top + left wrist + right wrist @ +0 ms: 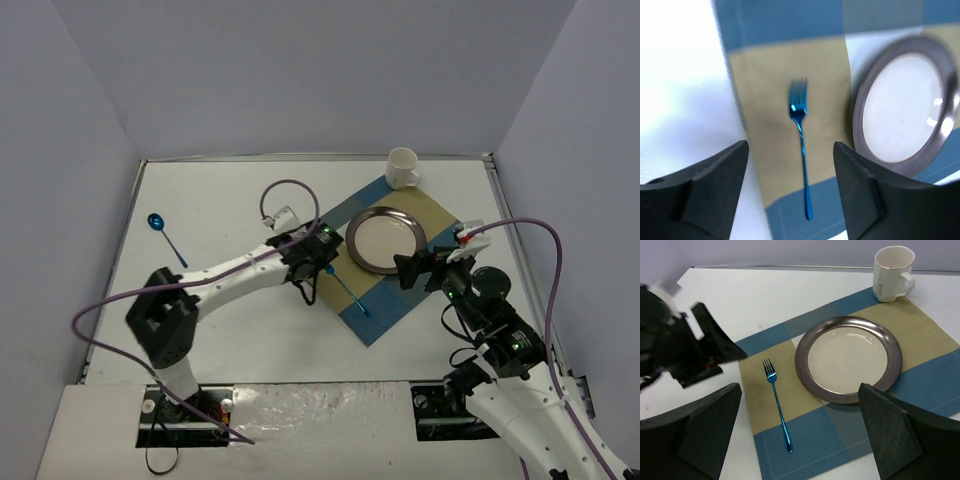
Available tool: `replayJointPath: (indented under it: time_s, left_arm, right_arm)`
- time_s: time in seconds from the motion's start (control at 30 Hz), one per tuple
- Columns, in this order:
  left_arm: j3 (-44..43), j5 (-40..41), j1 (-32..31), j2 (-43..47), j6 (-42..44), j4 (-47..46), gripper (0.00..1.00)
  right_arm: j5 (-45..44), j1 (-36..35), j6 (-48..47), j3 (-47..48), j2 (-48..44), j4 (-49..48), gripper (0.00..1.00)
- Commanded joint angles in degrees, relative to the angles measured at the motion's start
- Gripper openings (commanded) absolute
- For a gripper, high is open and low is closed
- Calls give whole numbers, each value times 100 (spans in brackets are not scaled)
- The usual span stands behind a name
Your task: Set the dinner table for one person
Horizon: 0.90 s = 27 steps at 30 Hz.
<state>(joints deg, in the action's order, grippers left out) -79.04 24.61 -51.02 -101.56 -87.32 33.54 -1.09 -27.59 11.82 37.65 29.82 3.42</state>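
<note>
The white dinner table [230,330] carries a blue-and-tan checked placemat [395,295]. On it lie a brown-rimmed plate [387,240] and, to the plate's left, a blue fork [347,291]. My left gripper [311,285] is open and empty, hovering above the placemat's left edge, with the fork [802,145] below between its fingers. My right gripper [422,270] is open and empty, above the plate's near right rim. In the right wrist view the fork [777,407], plate [848,357] and left gripper [715,347] all show beyond my right gripper [800,387].
A white mug [402,167] stands at the placemat's far corner, also in the right wrist view [892,272]. A blue spoon [166,237] lies on the table at the far left. Lavender-grey walls border the table.
</note>
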Motion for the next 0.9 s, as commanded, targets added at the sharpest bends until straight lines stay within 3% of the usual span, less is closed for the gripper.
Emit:
replayJointPath:
  time_s: [0.0, 0.1, 0.2, 0.33, 0.4, 0.6, 0.73, 0.87]
  left_arm:
    - [1205, 718, 933, 1886, 2104, -794, 69]
    - [2084, 200, 1986, 3018, 3823, -1727, 76]
    - [2614, -437, 3127, 3866, 4676, -1981, 80]
    - [2890, -1461, 4691, 4256, 5769, -2624, 87]
    - [2818, -2178, 5648, 4097, 5995, -2842, 87]
    - [2327, -4341, 7202, 2495, 6058, -3808, 87]
    - [2137, -5187, 7760, 1557, 5937, -4766, 86]
    - [1845, -5353, 7962, 947, 6077, -5151, 81]
  right_arm:
    - [386, -49, -151, 164, 193, -368, 100]
    - [672, -44, -180, 190, 286, -404, 100]
    - [913, -44, -180, 183, 355, -524, 100]
    - [1262, -44, -187, 146, 507, -742, 100]
    - [1440, -52, -189, 123, 594, -863, 100]
    - [1704, -53, -236, 55, 831, -1140, 100]
    - [1892, -52, -276, -9, 975, -1284, 100]
    - [2134, -49, -277, -104, 1091, -1462, 100]
